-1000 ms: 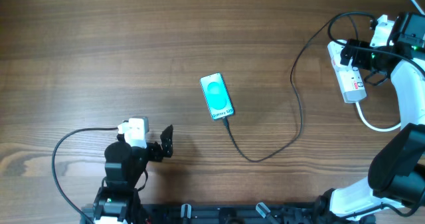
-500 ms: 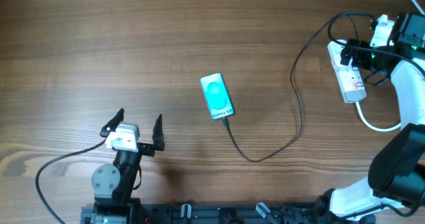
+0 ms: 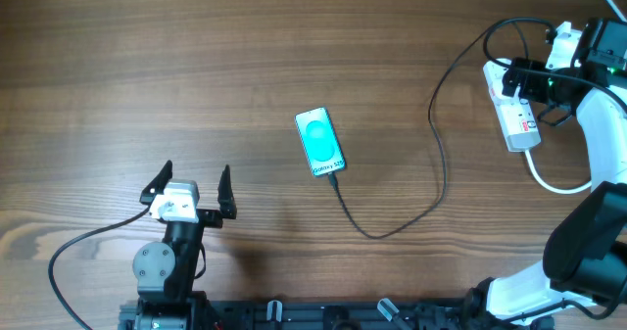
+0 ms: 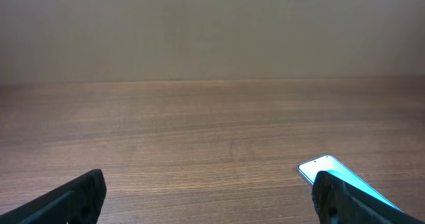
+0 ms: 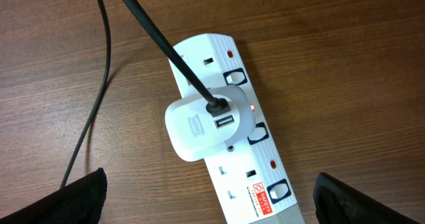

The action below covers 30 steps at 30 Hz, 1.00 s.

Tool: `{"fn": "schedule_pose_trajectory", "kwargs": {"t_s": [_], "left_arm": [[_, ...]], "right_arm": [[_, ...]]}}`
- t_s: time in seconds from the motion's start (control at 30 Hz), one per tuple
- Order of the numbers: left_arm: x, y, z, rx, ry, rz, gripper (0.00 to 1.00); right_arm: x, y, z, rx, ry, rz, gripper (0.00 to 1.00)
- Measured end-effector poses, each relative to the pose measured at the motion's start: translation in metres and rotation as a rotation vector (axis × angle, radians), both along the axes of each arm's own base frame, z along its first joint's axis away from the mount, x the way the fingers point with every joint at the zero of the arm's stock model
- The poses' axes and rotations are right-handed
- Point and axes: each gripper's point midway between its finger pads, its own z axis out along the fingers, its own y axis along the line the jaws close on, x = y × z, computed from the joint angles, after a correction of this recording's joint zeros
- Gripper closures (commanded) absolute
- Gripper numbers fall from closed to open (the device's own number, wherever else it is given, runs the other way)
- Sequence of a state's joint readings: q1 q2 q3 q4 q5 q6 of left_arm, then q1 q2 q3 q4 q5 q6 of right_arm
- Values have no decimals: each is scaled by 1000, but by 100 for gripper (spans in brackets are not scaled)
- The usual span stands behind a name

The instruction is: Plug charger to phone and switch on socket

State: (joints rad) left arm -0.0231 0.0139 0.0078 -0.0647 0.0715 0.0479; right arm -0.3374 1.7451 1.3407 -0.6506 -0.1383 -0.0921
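The phone (image 3: 320, 142) lies at the table's middle, teal screen up; its corner shows in the left wrist view (image 4: 327, 169). The thin black charger cable (image 3: 438, 154) runs from the phone's near end, where its connector (image 3: 334, 179) sits, in a curve to the white adapter (image 5: 207, 127) plugged into the white socket strip (image 3: 513, 110), also in the right wrist view (image 5: 260, 177). A small red light (image 5: 254, 108) glows beside the adapter. My right gripper (image 5: 207, 207) is open above the strip. My left gripper (image 3: 192, 182) is open and empty at the near left.
A thick white cord (image 3: 554, 182) leaves the strip's near end toward the right arm. A black cable (image 3: 73, 247) loops from the left arm's base over the near left of the table.
My left gripper has turned to face away from me, risen and shifted left. The right arm, phone and cable have not moved.
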Motion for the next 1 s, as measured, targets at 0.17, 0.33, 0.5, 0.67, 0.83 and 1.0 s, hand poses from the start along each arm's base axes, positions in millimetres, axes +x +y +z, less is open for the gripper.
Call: {"fn": "schedule_pose_trajectory", "kwargs": {"t_s": [0.17, 0.33, 0.5, 0.67, 0.83, 1.0], "left_arm": [[0, 0, 0, 0, 0, 0, 0], [0, 0, 0, 0, 0, 0, 0], [0, 0, 0, 0, 0, 0, 0], [0, 0, 0, 0, 0, 0, 0], [0, 0, 0, 0, 0, 0, 0], [0, 0, 0, 0, 0, 0, 0]], "right_arm": [[0, 0, 0, 0, 0, 0, 0], [0, 0, 0, 0, 0, 0, 0], [0, 0, 0, 0, 0, 0, 0], [0, 0, 0, 0, 0, 0, 0], [-1, 0, -3, 1, 1, 0, 0], [-23, 8, -17, 9, 27, 0, 0]]}}
